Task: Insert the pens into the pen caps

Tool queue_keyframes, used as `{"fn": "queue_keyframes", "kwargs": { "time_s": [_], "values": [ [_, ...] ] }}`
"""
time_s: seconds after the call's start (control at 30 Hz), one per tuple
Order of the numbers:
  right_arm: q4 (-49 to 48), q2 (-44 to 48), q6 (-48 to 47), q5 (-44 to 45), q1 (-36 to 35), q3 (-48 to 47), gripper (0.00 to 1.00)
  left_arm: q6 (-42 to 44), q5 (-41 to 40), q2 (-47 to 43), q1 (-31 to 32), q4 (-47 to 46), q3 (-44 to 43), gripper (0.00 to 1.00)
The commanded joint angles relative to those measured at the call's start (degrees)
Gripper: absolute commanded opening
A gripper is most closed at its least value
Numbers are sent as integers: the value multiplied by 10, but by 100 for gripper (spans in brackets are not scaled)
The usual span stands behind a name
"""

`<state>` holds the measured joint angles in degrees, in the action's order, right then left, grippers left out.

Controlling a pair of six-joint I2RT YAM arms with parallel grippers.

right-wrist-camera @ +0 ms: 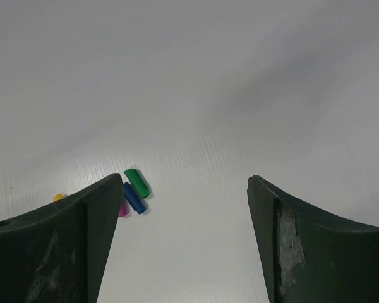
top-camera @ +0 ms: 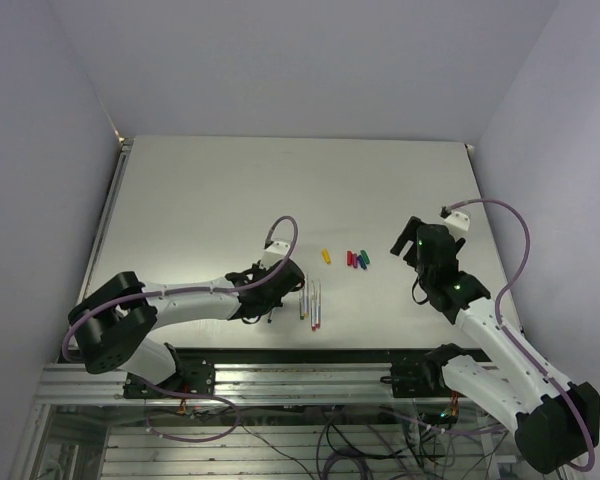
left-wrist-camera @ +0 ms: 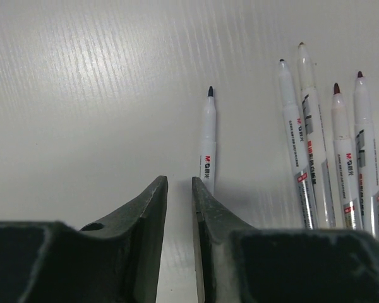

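The left gripper (left-wrist-camera: 180,183) sits low over the table (left-wrist-camera: 82,95), jaws a narrow slit apart with nothing between them. 1 pen (left-wrist-camera: 207,136) points to 12 o'clock from its right finger, and 4 more pens (left-wrist-camera: 309,126) lie at 2 o'clock. The right gripper (right-wrist-camera: 185,180) gapes wide and empty, with the green cap (right-wrist-camera: 137,182) and blue cap (right-wrist-camera: 134,197) at 9 o'clock.

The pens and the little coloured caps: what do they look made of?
The pens look like smooth whitish plastic barrels with a light sheen, printed lettering and silvery label bands. Their dark tips are probably felt, but they are too small to tell. The green cap and blue cap look like solid-coloured moulded plastic, slightly glossy.
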<state>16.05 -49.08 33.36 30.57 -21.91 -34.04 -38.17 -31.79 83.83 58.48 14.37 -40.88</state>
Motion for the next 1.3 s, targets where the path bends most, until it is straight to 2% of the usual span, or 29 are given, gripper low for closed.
{"fn": "queue_keyframes", "kwargs": {
  "time_s": [0.0,0.27,0.3,0.33,0.37,0.4,0.47,0.5,0.6,0.67,0.7,0.93,1.13,1.27],
  "values": [
    [-19,-5,-7,-6,1,5,80,-8,7,-20,5,-3,-23,34],
    [-24,0,-7,-15,1,10,80,-21,33,-13,5,-16,-28,32],
    [-25,1,-7,-16,1,11,80,-20,36,-9,5,-17,-29,27],
    [-25,2,-6,-16,1,11,80,-20,37,-5,5,-19,-29,18],
    [-25,2,-7,-16,1,12,80,-17,39,-2,6,-22,-28,14],
    [-25,3,-8,-16,1,12,80,-16,42,1,6,-25,-27,14],
    [-26,5,-10,-16,1,13,80,-13,47,6,6,-32,-25,22],
    [-27,6,-11,-16,1,14,80,-11,50,8,7,-37,-22,28],
    [-30,7,-14,-18,1,16,80,-3,54,10,12,-46,-19,60],
    [-33,7,-14,-20,1,18,80,-8,41,11,15,-41,-19,78],
    [-34,7,-13,-21,1,20,80,-6,35,11,15,-40,-18,81],
    [-35,1,-8,-22,1,22,80,-20,19,20,17,-27,-19,66],
    [-34,0,-7,-23,1,23,80,-36,14,38,16,-10,-22,62],
    [-33,3,-6,-24,1,22,80,-45,2,55,17,13,-33,52]
  ]
}}
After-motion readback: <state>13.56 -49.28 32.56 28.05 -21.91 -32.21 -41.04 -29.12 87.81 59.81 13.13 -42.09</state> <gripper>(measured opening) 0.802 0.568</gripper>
